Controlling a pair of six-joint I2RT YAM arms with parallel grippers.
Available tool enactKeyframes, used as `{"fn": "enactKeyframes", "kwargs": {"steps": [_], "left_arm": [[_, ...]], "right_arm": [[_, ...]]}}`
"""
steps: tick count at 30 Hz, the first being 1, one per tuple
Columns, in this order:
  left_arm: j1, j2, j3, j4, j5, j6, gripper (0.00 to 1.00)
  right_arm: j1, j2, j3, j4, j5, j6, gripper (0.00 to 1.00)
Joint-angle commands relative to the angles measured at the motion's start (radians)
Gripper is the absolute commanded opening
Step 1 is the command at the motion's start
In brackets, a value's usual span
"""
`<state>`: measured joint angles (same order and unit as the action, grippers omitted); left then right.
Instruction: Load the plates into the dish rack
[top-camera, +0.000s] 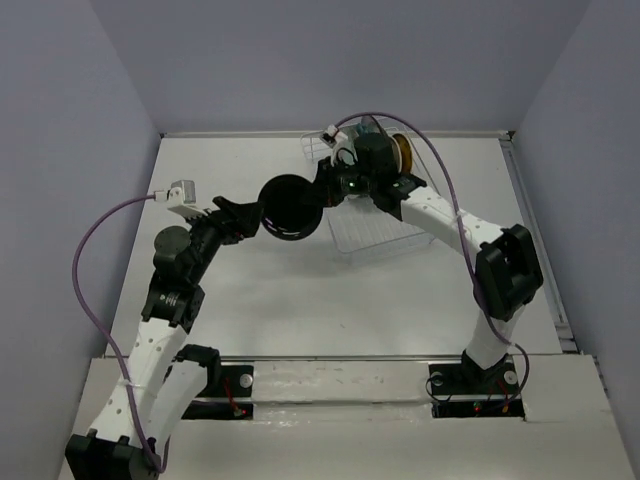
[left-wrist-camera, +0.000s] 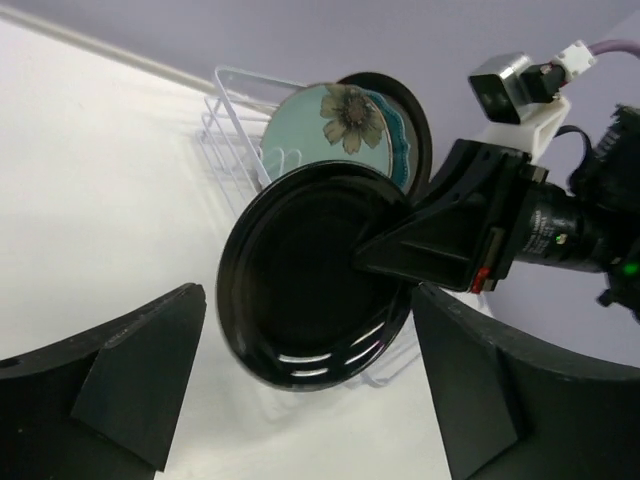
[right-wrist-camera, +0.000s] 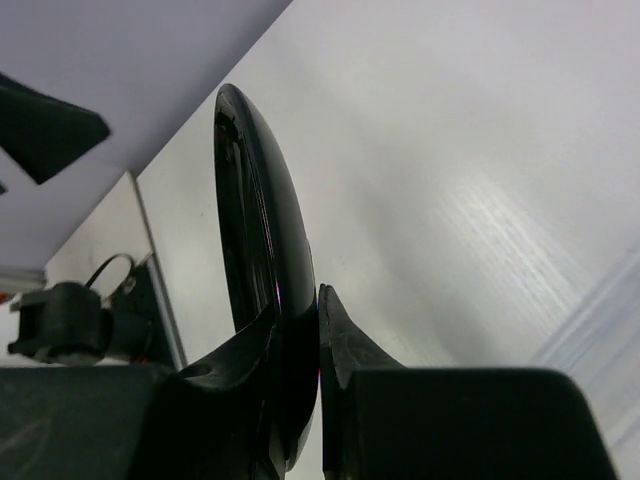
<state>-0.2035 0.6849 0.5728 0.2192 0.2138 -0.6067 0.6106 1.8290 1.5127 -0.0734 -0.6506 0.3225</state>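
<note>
Currently the black plate (top-camera: 292, 207) is clamped by the right end effector (right-wrist-camera: 300, 310), the left end effector (top-camera: 248, 215) spread apart; slotting into the rack (top-camera: 375, 240) is needed.

Bright, even light — faint shadows on the white table (top-camera: 280, 300); glints streak the small glossy black plate (left-wrist-camera: 300, 290).
</note>
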Motion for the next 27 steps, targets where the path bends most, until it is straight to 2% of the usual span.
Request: {"fn": "enactKeyframes", "kwargs": {"steps": [1, 2, 5, 7, 8, 12, 17, 27], "left_arm": [[-0.001, -0.033, 0.140, -0.177, -0.043, 0.232, 0.99], [-0.001, -0.036, 0.154, -0.217, -0.065, 0.263, 0.99], [-0.002, -0.061, 0.101, -0.236, -0.142, 0.317, 0.99], [-0.001, -0.068, 0.078, -0.227, -0.120, 0.318, 0.99], [-0.001, -0.068, 0.090, -0.230, -0.096, 0.323, 0.99], [-0.001, -0.081, 0.087, -0.227, -0.068, 0.320, 0.98], [-0.002, -0.110, 0.081, -0.227, -0.059, 0.315, 0.98], [-0.034, -0.119, 0.082, -0.233, -0.082, 0.320, 0.98]], "right_arm": [[0.006, -0.141, 0.014, 0.112, 0.381, -0.036, 0.07], [0.006, -0.149, 0.033, 0.104, 0.516, -0.051, 0.07], [0.006, -0.136, 0.087, 0.077, 0.744, -0.131, 0.07], [0.006, -0.097, 0.141, 0.077, 0.856, -0.201, 0.07], [0.006, -0.082, 0.159, 0.077, 0.964, -0.227, 0.07], [0.006, 0.025, 0.279, 0.077, 1.136, -0.384, 0.07], [0.006, 0.176, 0.375, 0.070, 1.220, -0.442, 0.07], [0.006, 0.346, 0.443, -0.055, 1.140, -0.307, 0.07]]}}
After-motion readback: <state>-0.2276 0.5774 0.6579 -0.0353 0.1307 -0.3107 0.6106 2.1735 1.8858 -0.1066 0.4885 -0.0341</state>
